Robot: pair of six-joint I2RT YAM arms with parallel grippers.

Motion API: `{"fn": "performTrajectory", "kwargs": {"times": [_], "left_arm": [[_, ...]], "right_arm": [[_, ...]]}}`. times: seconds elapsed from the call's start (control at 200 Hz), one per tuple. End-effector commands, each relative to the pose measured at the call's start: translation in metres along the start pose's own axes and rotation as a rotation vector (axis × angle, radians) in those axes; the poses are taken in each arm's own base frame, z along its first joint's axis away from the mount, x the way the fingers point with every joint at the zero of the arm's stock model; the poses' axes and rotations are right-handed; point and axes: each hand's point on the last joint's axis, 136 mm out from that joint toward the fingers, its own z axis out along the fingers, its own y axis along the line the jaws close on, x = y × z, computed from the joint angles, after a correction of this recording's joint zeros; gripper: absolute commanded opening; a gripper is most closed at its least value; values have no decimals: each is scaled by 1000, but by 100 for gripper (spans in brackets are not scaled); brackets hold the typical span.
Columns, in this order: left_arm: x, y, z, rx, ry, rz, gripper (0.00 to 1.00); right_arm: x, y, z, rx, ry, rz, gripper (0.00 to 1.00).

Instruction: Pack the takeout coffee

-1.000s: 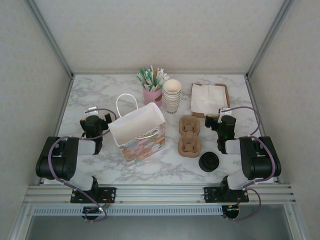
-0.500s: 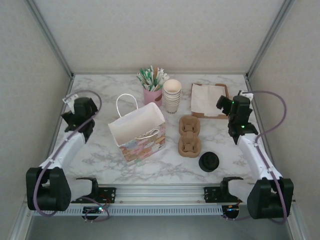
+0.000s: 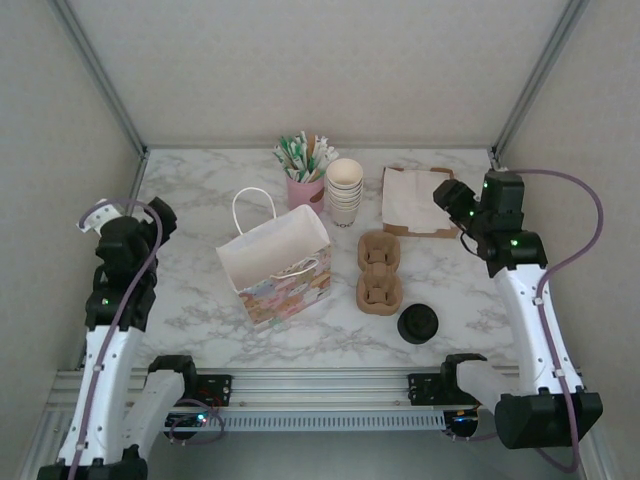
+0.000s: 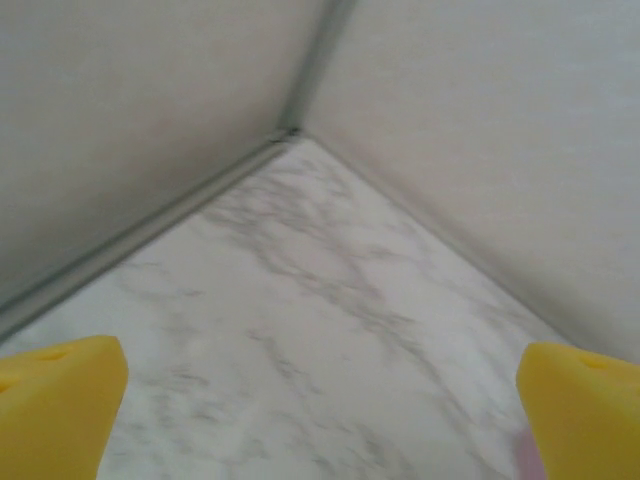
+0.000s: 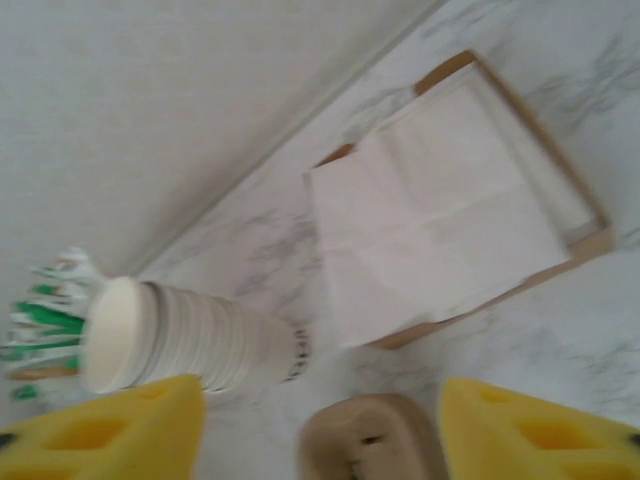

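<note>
Where the left arm rises over the left edge of the desk [image 3: 200, 310], we see the left gripper [image 4: 320, 410] pointed at the far left corner, its yellow fingertips [image 4: 60, 400] spread wide with nothing between them. Toward the middle, a patterned paper bag [image 3: 275, 265] stands upright, mouth open. Near the far edge, a pink cup of straws [image 3: 305, 175] stands just beside a stack of cream paper cups [image 3: 344, 190]. Right of the bag lies a brown cardboard cup carrier [image 3: 379, 272]. By the near edge sits a round black lid [image 3: 417, 323]; we cannot tell whether a cup sits under it. A cardboard tray of white napkins [image 3: 415, 200] lies toward the far right corner. Beside it hangs the right gripper [image 5: 320, 425], fingers apart and empty.
</note>
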Motion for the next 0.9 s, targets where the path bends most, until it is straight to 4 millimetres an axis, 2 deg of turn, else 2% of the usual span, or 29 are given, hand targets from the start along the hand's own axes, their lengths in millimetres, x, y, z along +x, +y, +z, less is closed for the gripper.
{"fn": "performTrajectory", "kwargs": {"times": [0.0, 0.11, 0.32, 0.5, 0.696, 0.891], "left_arm": [[15, -46, -4, 259, 90, 9, 99], [20, -63, -8, 349, 131, 21, 96], [40, -89, -15, 468, 216, 84, 91], [49, -95, -17, 475, 244, 149, 89], [54, -94, -17, 456, 247, 175, 86], [57, -94, -17, 451, 249, 199, 86]], "right_arm": [[12, 39, -1, -98, 89, 56, 48], [21, 61, 14, -99, 134, 14, 38], [40, 95, 52, -39, 180, -81, 34], [58, 115, 86, 0, 235, -136, 30], [66, 113, 125, 82, 257, -182, 29], [73, 114, 142, 102, 281, -207, 32]]}}
